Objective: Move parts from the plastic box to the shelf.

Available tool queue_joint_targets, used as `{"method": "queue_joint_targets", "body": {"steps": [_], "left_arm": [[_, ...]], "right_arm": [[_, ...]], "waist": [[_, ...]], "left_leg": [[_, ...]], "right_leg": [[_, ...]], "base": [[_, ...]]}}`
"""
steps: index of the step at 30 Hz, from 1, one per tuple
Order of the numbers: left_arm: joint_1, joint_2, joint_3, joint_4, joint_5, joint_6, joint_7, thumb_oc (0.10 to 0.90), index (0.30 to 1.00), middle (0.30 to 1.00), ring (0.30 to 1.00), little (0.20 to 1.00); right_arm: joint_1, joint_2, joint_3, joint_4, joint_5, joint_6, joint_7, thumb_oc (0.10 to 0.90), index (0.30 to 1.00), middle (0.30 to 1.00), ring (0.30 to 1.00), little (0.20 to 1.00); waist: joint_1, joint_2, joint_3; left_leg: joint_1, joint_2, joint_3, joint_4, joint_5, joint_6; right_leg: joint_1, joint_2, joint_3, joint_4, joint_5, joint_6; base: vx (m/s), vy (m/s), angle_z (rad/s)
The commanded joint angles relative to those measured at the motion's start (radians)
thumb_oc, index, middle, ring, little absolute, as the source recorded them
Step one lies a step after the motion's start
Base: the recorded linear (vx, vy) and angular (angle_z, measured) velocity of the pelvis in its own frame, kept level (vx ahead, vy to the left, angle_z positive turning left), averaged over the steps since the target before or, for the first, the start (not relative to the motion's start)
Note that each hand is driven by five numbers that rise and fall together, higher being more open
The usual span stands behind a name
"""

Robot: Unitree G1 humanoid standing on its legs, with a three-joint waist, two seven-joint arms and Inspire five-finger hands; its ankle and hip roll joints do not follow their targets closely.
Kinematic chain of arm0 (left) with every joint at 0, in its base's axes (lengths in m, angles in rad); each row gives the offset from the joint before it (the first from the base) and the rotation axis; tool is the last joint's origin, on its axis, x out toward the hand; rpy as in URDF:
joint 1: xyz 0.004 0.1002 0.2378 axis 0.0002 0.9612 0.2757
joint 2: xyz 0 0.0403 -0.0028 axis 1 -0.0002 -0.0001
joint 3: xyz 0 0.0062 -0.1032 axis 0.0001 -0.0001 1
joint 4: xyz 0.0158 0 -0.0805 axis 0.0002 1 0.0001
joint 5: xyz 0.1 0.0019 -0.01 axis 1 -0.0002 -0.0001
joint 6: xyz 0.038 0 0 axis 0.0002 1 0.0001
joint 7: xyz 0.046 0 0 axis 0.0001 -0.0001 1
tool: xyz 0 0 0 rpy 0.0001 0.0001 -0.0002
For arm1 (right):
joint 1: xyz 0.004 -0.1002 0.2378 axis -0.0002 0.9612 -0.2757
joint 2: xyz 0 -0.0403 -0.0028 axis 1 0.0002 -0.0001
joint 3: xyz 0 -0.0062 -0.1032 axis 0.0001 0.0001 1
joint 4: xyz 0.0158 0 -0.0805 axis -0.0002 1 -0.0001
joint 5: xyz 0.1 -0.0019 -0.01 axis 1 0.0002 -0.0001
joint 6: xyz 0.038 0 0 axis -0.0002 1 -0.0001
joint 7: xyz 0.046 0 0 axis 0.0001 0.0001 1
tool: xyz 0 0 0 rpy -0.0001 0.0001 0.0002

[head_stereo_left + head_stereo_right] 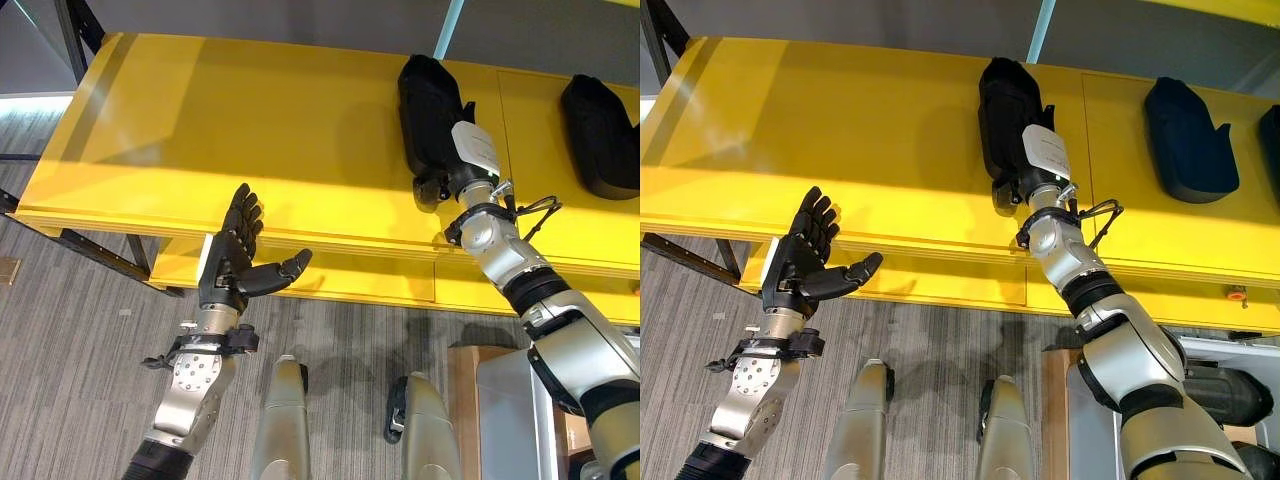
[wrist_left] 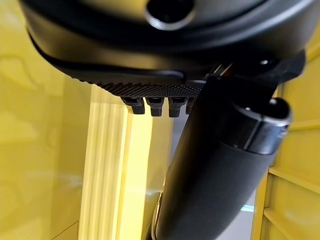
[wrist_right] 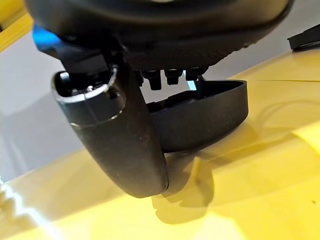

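A black moulded part (image 1: 428, 100) lies on the yellow shelf (image 1: 250, 130), and in the right wrist view the same part (image 3: 210, 112) rests flat on the shelf top. My right hand (image 1: 470, 150) sits at the part's near end with the thumb (image 3: 117, 140) and fingers straight, curled round nothing. My left hand (image 1: 232, 258) is raised before the shelf's front edge, open and empty, with the thumb (image 2: 215, 170) held out. The plastic box (image 1: 1250, 350) stands at the lower right with a black part (image 1: 1228, 395) in it.
A second black part (image 1: 600, 135) lies further right on the shelf. A lower yellow shelf level (image 1: 330, 275) runs under the top one. A brown board (image 1: 466, 400) stands by the box. The shelf's left half is bare.
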Motion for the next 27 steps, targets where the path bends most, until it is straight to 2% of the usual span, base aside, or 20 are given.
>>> {"method": "queue_joint_targets", "body": {"steps": [1, 8, 15, 27], "left_arm": [[-0.019, 0.024, 0.035, -0.115, 0.029, -0.108, -0.007, 0.900, 1.000, 1.000, 1.000, 1.000], [-0.011, 0.010, 0.052, -0.110, 0.038, -0.100, -0.001, 0.900, 1.000, 1.000, 1.000, 1.000], [0.009, -0.003, 0.089, -0.120, 0.056, -0.092, 0.003, 0.900, 1.000, 1.000, 1.000, 1.000], [0.033, -0.012, 0.120, -0.131, 0.080, -0.083, -0.005, 0.900, 1.000, 1.000, 1.000, 1.000]], "right_arm": [[-0.065, -0.071, -0.012, -0.037, -0.031, -0.022, -0.033, 0.900, 1.000, 1.000, 1.000, 1.000], [-0.011, -0.108, -0.040, -0.200, -0.047, -0.029, -0.016, 0.900, 1.000, 1.000, 1.000, 1.000], [0.099, -0.168, -0.114, -0.433, -0.091, -0.042, 0.016, 0.900, 1.000, 1.000, 1.000, 1.000], [0.235, -0.221, -0.241, -0.643, -0.092, -0.076, 0.042, 0.900, 1.000, 1.000, 1.000, 1.000]], "waist": [[0.007, 0.010, -0.054], [-0.011, 0.004, -0.061], [-0.027, -0.002, -0.064], [-0.043, -0.008, -0.070]], "left_leg": [[0.064, 0.084, -0.039, -0.015, -0.070, 0.024], [0.058, 0.085, -0.038, -0.012, -0.071, 0.023], [0.053, 0.091, -0.033, -0.009, -0.076, 0.023], [0.047, 0.096, -0.031, -0.004, -0.079, 0.023]], "right_leg": [[-0.012, 0.013, 0.016, -0.049, 0.056, -0.039], [-0.019, 0.015, 0.020, -0.049, 0.058, -0.040], [-0.025, 0.021, 0.025, -0.047, 0.054, -0.040], [-0.033, 0.024, 0.028, -0.042, 0.048, -0.042]], "base": [[0.00, 0.000, 0.00], [0.00, 0.000, 0.00], [0.00, 0.000, 0.00], [0.00, 0.000, 0.00]]}}
